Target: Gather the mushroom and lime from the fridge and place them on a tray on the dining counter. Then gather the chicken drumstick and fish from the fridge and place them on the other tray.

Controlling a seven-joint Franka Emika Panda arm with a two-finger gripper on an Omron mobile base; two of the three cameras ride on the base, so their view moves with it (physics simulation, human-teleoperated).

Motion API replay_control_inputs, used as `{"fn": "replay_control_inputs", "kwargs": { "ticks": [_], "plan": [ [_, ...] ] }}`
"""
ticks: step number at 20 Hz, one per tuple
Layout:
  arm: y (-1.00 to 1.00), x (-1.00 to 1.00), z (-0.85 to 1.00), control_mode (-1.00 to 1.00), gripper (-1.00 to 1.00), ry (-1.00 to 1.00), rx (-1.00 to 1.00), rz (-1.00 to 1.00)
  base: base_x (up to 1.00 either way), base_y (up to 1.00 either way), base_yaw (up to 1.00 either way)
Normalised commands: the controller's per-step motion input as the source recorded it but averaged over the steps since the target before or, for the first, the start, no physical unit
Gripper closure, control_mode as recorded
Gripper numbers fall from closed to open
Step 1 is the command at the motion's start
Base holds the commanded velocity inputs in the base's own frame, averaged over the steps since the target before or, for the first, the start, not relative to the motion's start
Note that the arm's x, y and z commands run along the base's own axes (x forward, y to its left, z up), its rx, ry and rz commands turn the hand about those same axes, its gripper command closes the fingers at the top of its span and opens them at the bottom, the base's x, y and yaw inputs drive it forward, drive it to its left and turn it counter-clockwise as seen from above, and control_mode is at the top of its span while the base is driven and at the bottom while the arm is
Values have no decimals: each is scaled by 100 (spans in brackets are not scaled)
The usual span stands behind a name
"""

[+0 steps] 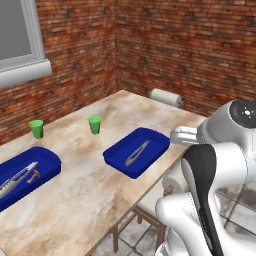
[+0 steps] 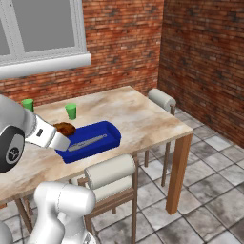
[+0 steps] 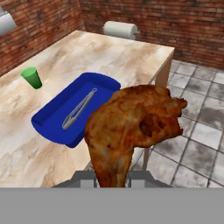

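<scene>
My gripper (image 3: 112,178) is shut on the chicken drumstick (image 3: 131,127), a reddish-brown lump held up close in the hand view. In the right base view the chicken drumstick (image 2: 64,128) hangs over the left end of a blue tray (image 2: 112,135) on the dining counter (image 2: 138,114), with the gripper (image 2: 61,137) in front of it. That tray (image 1: 156,138) holds grey tongs (image 1: 137,153). The other tray (image 1: 51,163), further left, holds the small mushroom (image 1: 34,175) and tongs (image 1: 16,180). The lime, the fish and the fridge are out of view.
Two green cups (image 1: 36,129) (image 1: 95,124) stand on the counter behind the trays. A chair with a rolled back (image 2: 108,174) is tucked under the near edge, and another (image 2: 161,99) stands at the far end. Brick walls and a window border the counter.
</scene>
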Motion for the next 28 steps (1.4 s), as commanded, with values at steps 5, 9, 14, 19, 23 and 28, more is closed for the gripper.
{"fn": "replay_control_inputs", "kwargs": {
  "ticks": [5, 9, 14, 19, 23, 28],
  "plan": [
    [0, 11, 0, -100, 100, 3, 0, 3, 13, 0, 7],
    [4, 82, 0, -100, 100, 10, 0, 13, 0, 0, 0],
    [0, 98, 0, -100, 100, 16, 0, 9, 0, 0, 0],
    [0, 61, -45, -100, 100, 10, -3, 1, 0, 0, 0],
    [0, 45, -71, -100, 100, 1, -6, 0, 0, 0, 0],
    [0, 63, -64, -100, 100, 0, -2, -7, 0, 0, 0]
  ]
}}
